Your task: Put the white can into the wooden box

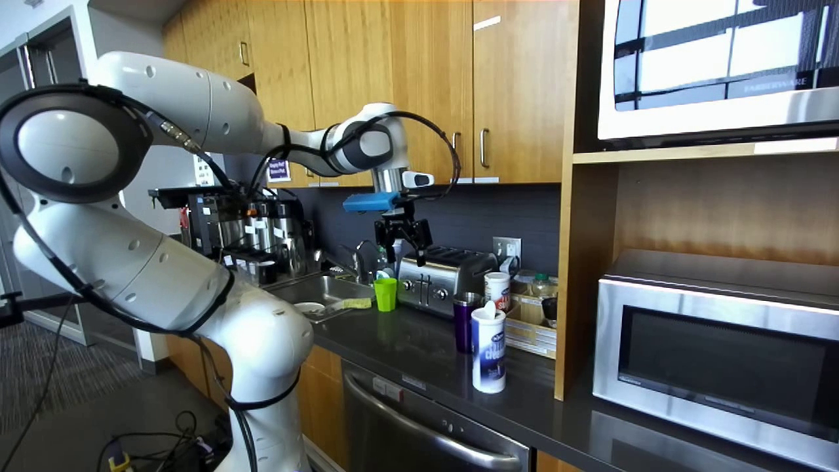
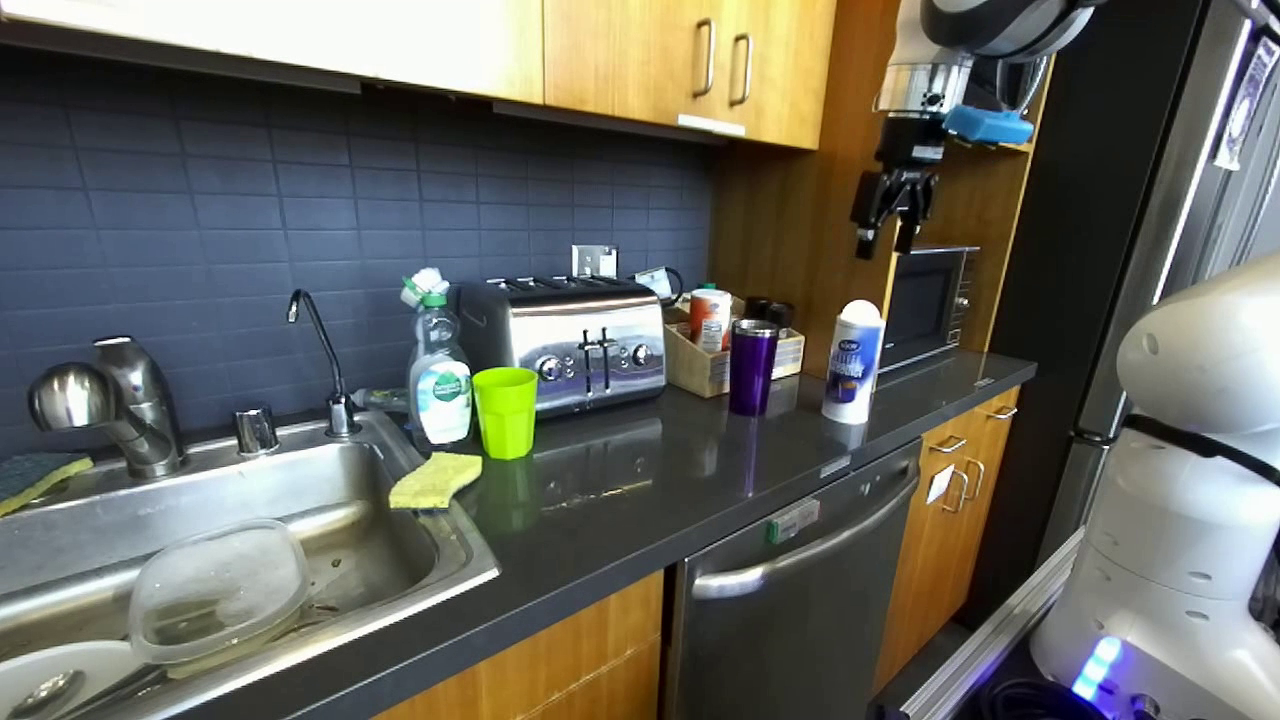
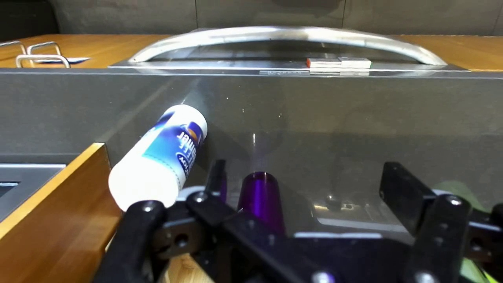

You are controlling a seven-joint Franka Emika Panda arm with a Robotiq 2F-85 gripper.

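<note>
hand [image 2: 886, 244]: 2 jaws apart | white can [image 2: 852, 366]: upright, near wooden box [image 2: 699, 369]

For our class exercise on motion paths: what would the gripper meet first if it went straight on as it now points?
Probably the dark countertop; the white can and the purple tumbler appear off that path in the wrist view. Depth makes the exact spot uncertain.
</note>
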